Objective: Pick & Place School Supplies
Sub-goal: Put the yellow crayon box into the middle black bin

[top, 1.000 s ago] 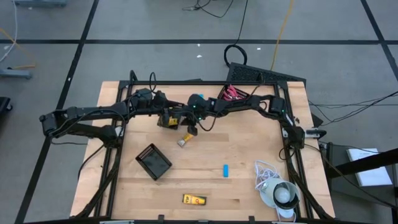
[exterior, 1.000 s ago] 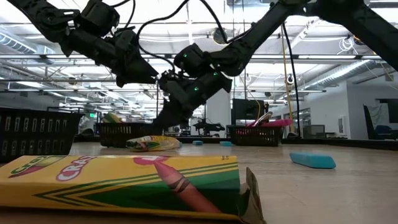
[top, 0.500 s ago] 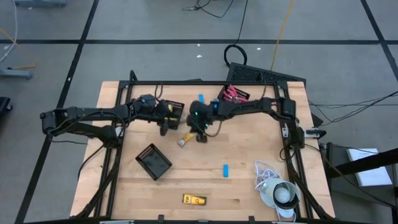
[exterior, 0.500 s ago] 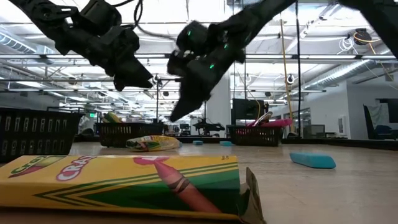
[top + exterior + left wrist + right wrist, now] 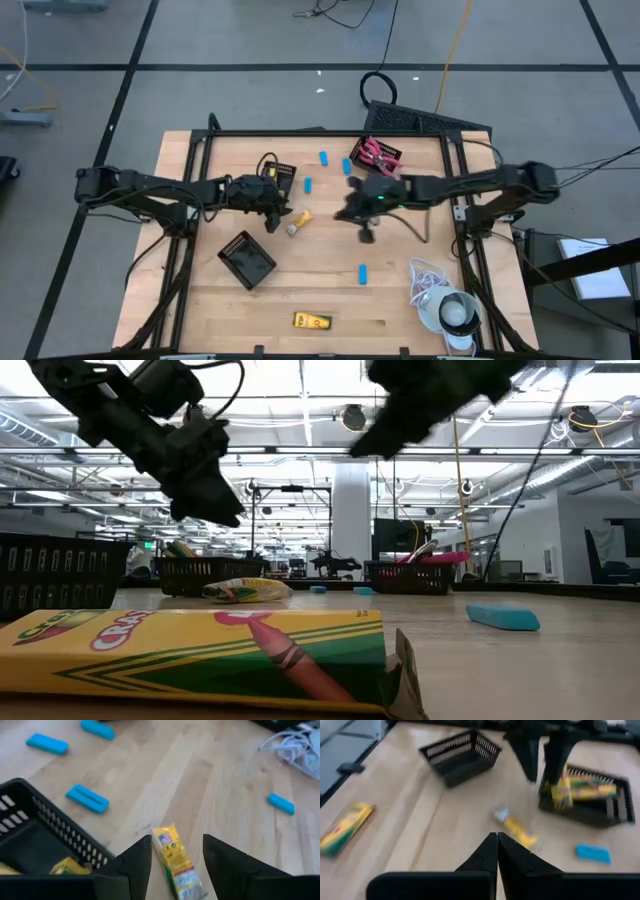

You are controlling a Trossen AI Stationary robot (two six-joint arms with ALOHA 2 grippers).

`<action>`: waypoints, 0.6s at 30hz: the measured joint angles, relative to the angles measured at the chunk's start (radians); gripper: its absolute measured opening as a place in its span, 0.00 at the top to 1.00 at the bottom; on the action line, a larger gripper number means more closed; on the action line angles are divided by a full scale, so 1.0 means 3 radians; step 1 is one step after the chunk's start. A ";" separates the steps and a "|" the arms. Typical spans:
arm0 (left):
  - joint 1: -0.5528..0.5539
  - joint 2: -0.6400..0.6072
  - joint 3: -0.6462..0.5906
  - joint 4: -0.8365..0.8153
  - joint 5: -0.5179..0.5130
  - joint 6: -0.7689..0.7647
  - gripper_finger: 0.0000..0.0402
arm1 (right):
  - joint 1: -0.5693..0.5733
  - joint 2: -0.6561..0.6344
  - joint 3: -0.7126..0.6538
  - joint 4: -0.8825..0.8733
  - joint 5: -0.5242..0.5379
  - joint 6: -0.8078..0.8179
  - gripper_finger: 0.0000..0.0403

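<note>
A yellow tube [image 5: 298, 221] lies flat on the wooden table, in the middle. My left gripper [image 5: 279, 213] hovers just to its left, open, pointing slantwise down at it; in the left wrist view the tube [image 5: 175, 862] shows between and beyond the two fingers, untouched. My right gripper [image 5: 367, 236] is shut, with nothing in it, raised above the table to the right of the tube [image 5: 516, 831]. Light-blue oblong pieces lie loose: one [image 5: 363, 273] toward the near edge, others [image 5: 308, 184] [image 5: 324, 157] toward the far edge. Red-handled scissors fill a far tray [image 5: 375, 153].
A black slotted tray [image 5: 279, 177] with yellow boxes stands behind the left gripper; an empty one [image 5: 247, 258] stands nearer. A yellow crayon box [image 5: 312, 321] lies at the near edge. A white cord [image 5: 428, 277] and a round object [image 5: 456, 312] sit at the near right.
My right gripper, shut throughout, has drawn away from the yellow tube toward the table's right edge and risen. My left gripper has come down from over the far tray toward the near edge and the tube, staying open. The tube has not moved.
</note>
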 joint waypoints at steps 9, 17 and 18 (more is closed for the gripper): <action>-0.0197 0.0557 0.0319 0.0053 0.0063 -0.0044 0.55 | 0.0001 -0.0667 -0.0815 0.0351 -0.0235 0.0206 0.76; -0.0229 0.1090 0.1032 -0.0924 -0.0171 0.0007 0.41 | 0.0043 -0.0678 -0.0838 0.0361 -0.0231 0.0290 0.46; -0.0229 0.1124 0.1084 -0.1016 -0.0175 0.0007 0.39 | 0.0060 -0.0679 -0.0839 0.0351 -0.0231 0.0289 0.44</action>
